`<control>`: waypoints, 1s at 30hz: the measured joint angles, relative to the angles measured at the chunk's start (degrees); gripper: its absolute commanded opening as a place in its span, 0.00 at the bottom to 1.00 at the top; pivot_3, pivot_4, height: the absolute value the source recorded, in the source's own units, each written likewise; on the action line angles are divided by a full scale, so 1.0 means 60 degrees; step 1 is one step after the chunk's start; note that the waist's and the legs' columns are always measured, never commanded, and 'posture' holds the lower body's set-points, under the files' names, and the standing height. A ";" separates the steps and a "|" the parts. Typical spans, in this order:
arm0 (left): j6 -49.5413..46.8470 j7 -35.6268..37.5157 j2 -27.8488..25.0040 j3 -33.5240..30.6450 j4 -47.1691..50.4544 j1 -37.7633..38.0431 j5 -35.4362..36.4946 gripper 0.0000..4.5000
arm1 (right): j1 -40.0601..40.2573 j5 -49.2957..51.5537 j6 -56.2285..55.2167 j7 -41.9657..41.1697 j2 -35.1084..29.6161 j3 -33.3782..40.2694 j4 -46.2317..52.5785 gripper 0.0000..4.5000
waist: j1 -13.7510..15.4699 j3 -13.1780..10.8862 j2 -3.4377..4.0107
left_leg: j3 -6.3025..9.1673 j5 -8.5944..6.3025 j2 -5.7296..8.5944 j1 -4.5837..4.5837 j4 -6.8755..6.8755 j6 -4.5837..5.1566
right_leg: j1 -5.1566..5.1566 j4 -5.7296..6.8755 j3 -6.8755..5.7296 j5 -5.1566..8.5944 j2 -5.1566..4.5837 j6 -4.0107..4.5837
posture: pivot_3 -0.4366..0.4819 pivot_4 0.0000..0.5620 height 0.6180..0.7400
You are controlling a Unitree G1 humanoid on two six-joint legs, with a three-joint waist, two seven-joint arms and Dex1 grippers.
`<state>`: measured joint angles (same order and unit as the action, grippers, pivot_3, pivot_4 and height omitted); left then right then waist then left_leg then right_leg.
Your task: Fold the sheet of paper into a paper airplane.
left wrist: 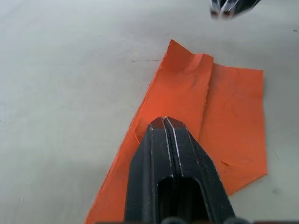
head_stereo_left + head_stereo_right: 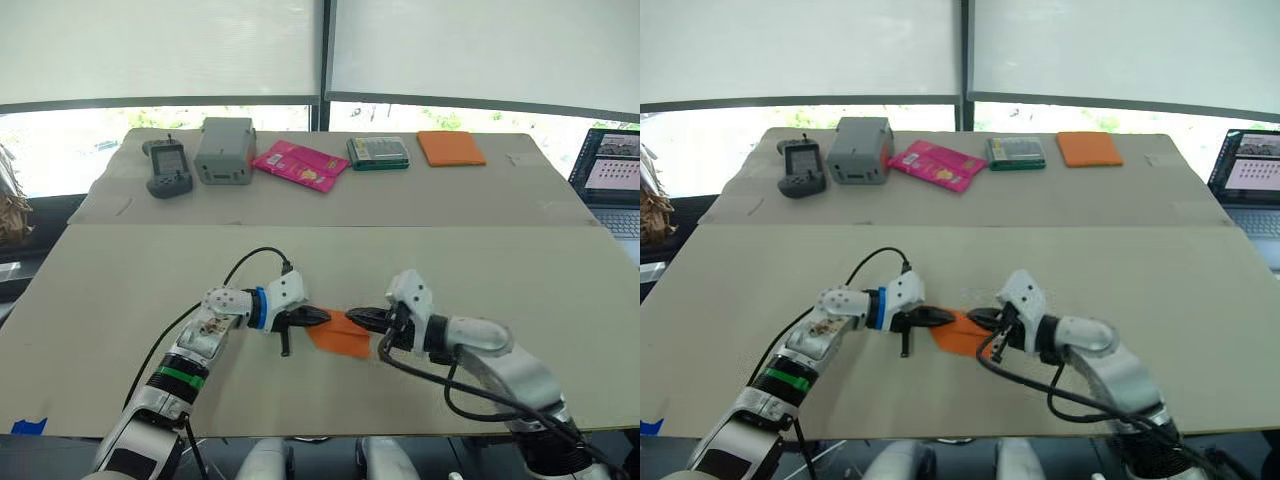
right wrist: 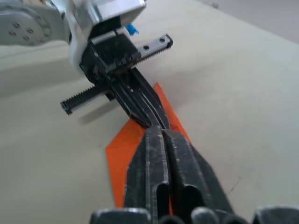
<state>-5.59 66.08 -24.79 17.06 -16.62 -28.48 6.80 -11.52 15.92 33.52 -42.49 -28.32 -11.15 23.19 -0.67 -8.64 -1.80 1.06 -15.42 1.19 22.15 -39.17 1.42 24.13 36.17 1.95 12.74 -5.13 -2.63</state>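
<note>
The sheet of paper (image 2: 339, 335), already folded into an orange wedge with a raised crease along its middle, lies flat on the table (image 2: 120, 290) at lower centre of the left eye view, between the two grippers. The left gripper (image 1: 164, 122) has its fingers pressed together with no gap, tips resting on the paper near its edge; whether any paper is nipped between them cannot be told. The right gripper (image 3: 161, 131) is still closing, with a small gap left, its tips over the paper and almost meeting the left's. The paper looks very light, thin and limp (it will likely slide on the smooth table and tear or crumple if pinched hard), so the outer corners or free edge seem the best hold, with one gripper pinning the crease. No writing or brand can be read anywhere.
</note>
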 measured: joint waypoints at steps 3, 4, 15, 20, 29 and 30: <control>-0.0139 0.0108 -0.0144 0.0016 0.0374 0.0223 0.0020 0.00 | 0.0047 -0.0593 -0.0245 0.0459 0.0253 -0.0418 -0.0456 0.01 | -0.0008 0.0001 0.0001 | -0.0001 0.0000 -0.0001 -0.0002 0.0001 0.0000 | 0.0000 -0.0002 -0.0001 0.0000 0.0004 0.0000 | 0.48 0.27 1.00; -0.0154 0.0137 -0.0154 0.0026 0.0439 0.0269 0.0027 0.00 | 0.0074 -0.0705 -0.0328 0.0577 0.0406 -0.0542 -0.0672 0.01 | -0.0006 0.0001 0.0001 | -0.0001 0.0000 -0.0001 -0.0002 0.0002 0.0000 | -0.0001 -0.0001 -0.0001 0.0000 0.0004 0.0000 | 0.48 0.27 1.00; -0.0341 0.0163 -0.0278 0.0087 0.0619 0.0352 0.0023 0.00 | 0.0355 -0.1039 -0.1131 0.0957 0.1241 -0.0973 -0.1657 0.01 | -0.0007 0.0056 0.0017 | -0.0002 0.0000 -0.0001 -0.0031 0.0012 0.0000 | -0.0026 -0.0007 0.0000 0.0001 0.0006 -0.0002 | 0.48 0.27 1.00; -0.0247 0.0182 -0.0287 0.0118 0.0366 0.0278 0.0024 0.00 | 0.1424 -0.0937 -0.1555 0.0898 0.0382 -0.0199 -0.1229 0.01 | 0.0117 0.0101 0.0028 | 0.0005 -0.0007 0.0012 -0.0080 0.0011 0.0012 | -0.0101 -0.0033 -0.0006 0.0010 -0.0007 -0.0015 | 0.48 0.27 1.00; 0.0131 0.0274 -0.0270 0.0120 -0.0450 -0.0060 0.0014 0.00 | 0.2346 -0.0594 -0.2607 0.0140 -0.0630 0.0870 -0.1312 0.01 | 0.0118 0.0108 0.0025 | 0.0003 -0.0028 -0.0002 -0.0229 0.0034 0.0040 | -0.0277 -0.0075 -0.0010 0.0043 -0.0009 -0.0037 | 0.48 0.27 1.00; 0.0173 0.0278 -0.0267 0.0118 -0.0519 -0.0100 0.0014 0.00 | 0.2346 -0.0565 -0.2685 0.0057 -0.0642 0.0881 -0.1333 0.01 | 0.0116 0.0108 0.0025 | 0.0003 -0.0028 -0.0002 -0.0228 0.0034 0.0040 | -0.0276 -0.0075 -0.0010 0.0043 -0.0009 -0.0037 | 0.48 0.27 1.00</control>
<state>-4.56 67.74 -26.39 17.76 -19.73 -29.08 6.88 2.55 12.53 17.41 -42.15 -32.18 -5.87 15.19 0.03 -8.00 -1.65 1.08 -15.59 1.18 20.78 -38.97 1.66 22.48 35.72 1.89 12.99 -5.19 -2.85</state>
